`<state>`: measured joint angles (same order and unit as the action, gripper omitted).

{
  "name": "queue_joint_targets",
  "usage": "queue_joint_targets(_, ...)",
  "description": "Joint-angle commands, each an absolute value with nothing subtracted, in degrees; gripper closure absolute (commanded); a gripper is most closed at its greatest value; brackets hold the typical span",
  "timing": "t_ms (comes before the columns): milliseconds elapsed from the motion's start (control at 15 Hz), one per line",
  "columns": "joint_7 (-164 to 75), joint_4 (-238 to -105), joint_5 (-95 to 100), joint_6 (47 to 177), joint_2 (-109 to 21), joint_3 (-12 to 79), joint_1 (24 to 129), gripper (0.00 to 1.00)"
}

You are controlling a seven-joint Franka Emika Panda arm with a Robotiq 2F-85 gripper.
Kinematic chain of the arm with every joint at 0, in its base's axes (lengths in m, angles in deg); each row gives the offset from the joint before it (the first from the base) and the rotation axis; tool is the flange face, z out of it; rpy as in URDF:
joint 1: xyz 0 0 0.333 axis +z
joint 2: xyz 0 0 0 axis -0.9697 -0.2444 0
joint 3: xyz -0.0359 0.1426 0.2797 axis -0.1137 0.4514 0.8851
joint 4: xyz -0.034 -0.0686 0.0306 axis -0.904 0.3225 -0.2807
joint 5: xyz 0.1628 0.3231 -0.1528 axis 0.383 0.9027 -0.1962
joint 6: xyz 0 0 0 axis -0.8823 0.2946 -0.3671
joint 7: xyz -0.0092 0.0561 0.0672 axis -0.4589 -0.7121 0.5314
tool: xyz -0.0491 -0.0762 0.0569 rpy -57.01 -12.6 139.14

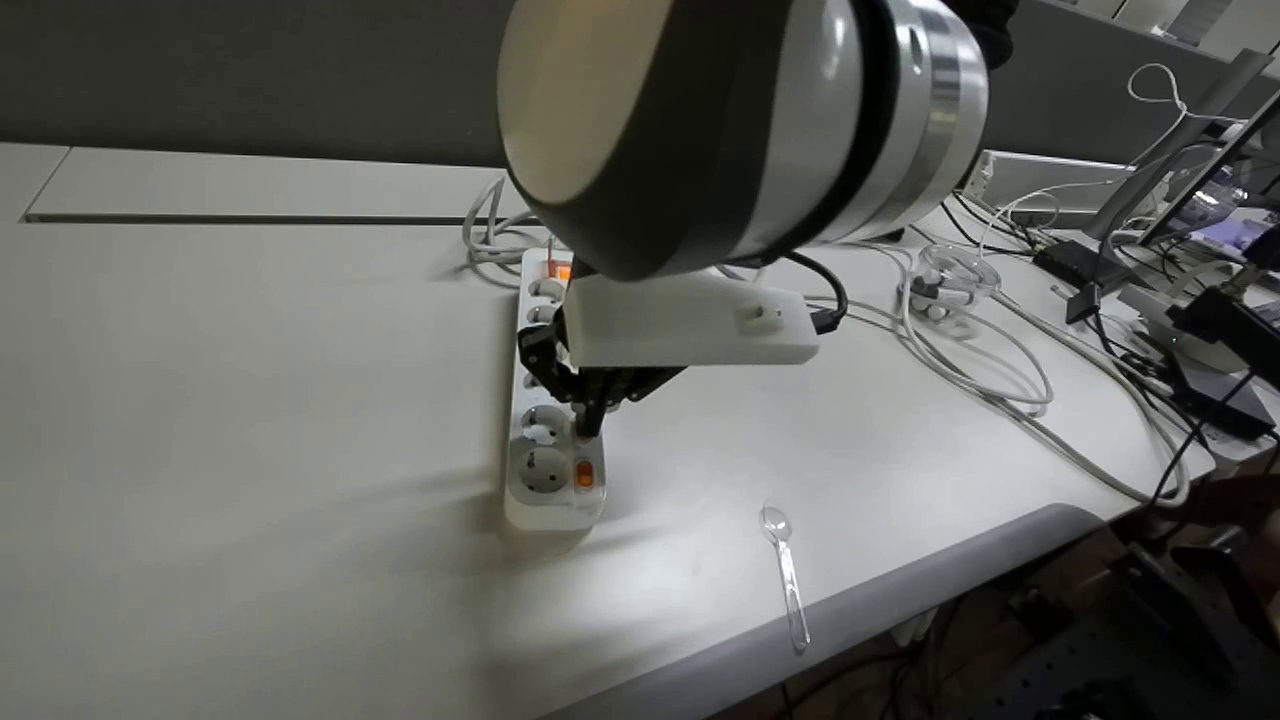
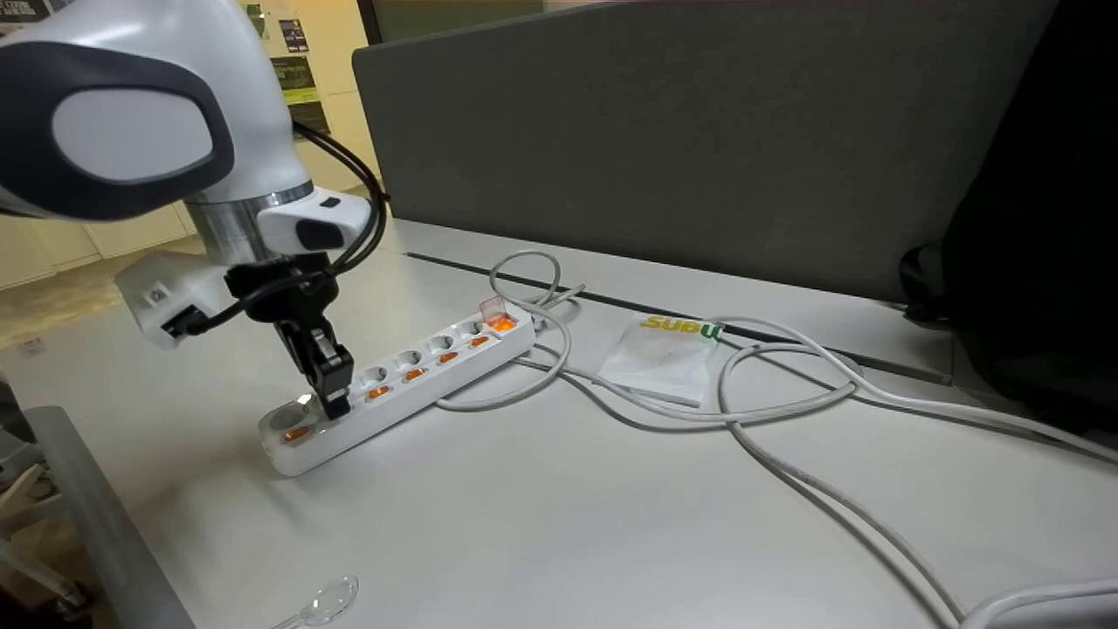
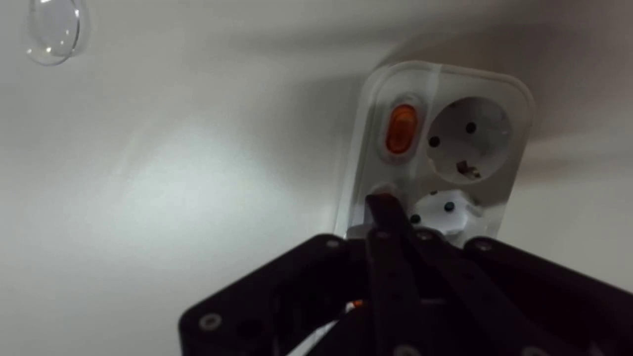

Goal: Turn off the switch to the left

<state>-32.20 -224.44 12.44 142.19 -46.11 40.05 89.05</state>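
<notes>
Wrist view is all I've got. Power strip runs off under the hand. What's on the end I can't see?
Observer: A glowing orange switch with its see-through cover flipped up, in an exterior view.
Operator: Any more between that and me?
Observer: Yes, four small orange switches show between it and the hand.
Operator: What's cut off at my top left?
Observer: A clear plastic spoon; the end of its handle lies on the gray desk edge.
</notes>
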Motion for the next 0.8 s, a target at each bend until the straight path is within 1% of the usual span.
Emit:
queue_joint_targets(0, -36.4, -219.9, 21.6, 135.3, -51.5, 46.7, 82.2, 1.0)
queue_joint_targets(133, -37.5, -218.1, 25.2, 131.8, -52.2, 47.5, 80.2, 1.0)
queue_joint_targets(333, -36.0, -216.8, 25.5, 129.3, -51.9, 45.8, 80.6, 1.0)
queue_joint_targets(733, -33.0, -217.4, 17.0, 130.1, -46.6, 42.2, 85.0, 1.0)
